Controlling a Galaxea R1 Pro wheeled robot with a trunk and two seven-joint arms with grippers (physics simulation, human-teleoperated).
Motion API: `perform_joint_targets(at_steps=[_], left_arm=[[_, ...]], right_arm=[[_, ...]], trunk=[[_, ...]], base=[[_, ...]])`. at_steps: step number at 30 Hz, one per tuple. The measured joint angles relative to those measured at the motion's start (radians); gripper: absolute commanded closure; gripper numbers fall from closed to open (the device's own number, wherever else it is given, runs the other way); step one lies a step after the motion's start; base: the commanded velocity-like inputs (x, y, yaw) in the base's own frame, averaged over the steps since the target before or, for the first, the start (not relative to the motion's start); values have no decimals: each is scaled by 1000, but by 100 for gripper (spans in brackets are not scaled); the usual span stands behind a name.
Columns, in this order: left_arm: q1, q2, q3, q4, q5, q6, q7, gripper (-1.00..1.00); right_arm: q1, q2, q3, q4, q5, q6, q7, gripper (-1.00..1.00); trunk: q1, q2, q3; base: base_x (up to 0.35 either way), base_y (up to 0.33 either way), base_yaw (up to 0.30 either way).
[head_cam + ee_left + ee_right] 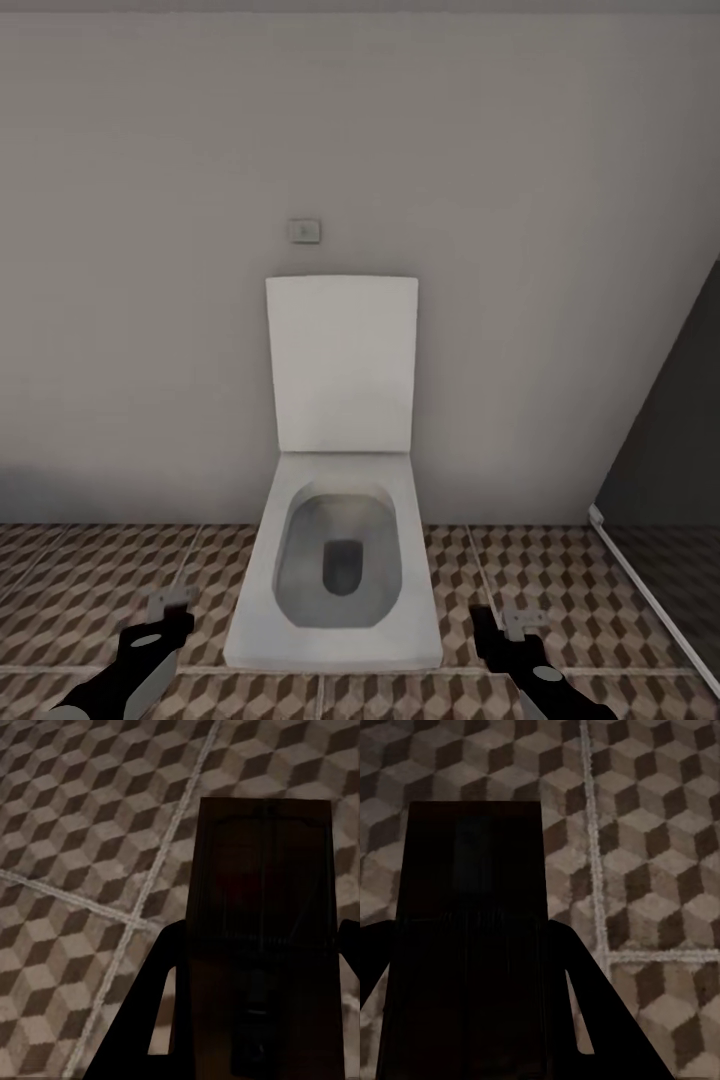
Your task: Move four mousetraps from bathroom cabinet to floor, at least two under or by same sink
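Each gripper carries one mousetrap above the bathroom floor (90,580). In the head view my left gripper (160,628) is low at the left, shut on a small flat mousetrap (168,604) that sticks out past its fingers. My right gripper (508,640) is low at the right, shut on another mousetrap (524,620). The left wrist view shows a dark rectangular mousetrap (262,907) with wire parts, clamped between the fingers (161,975) over the cube-pattern tiles. In the right wrist view a second dark mousetrap (472,892) sits between the fingers (585,997). The cabinet is out of view.
A white toilet (340,560) with its lid up stands straight ahead against a plain grey wall, between the two grippers. A small flush plate (305,231) is on the wall above it. A dark panel with a white bottom rail (650,585) closes off the right side.
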Motion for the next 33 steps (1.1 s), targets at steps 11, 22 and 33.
perform_joint_targets(at_steps=[11,22,33], left_arm=[[0,1,0,0,0,0,0,100],[0,1,0,0,0,-3,-1,100],[0,3,2,-1,0,-4,-1,100]], right_arm=[[0,-1,-1,-2,0,0,0,100],[0,-1,-2,-5,0,0,0,100],[0,-2,-2,-12,0,0,0,100]], trunk=[[5,-3,-43],[7,-4,-58],[7,-4,-58]], base=[[2,0,0],[0,0,0],[0,0,0]])
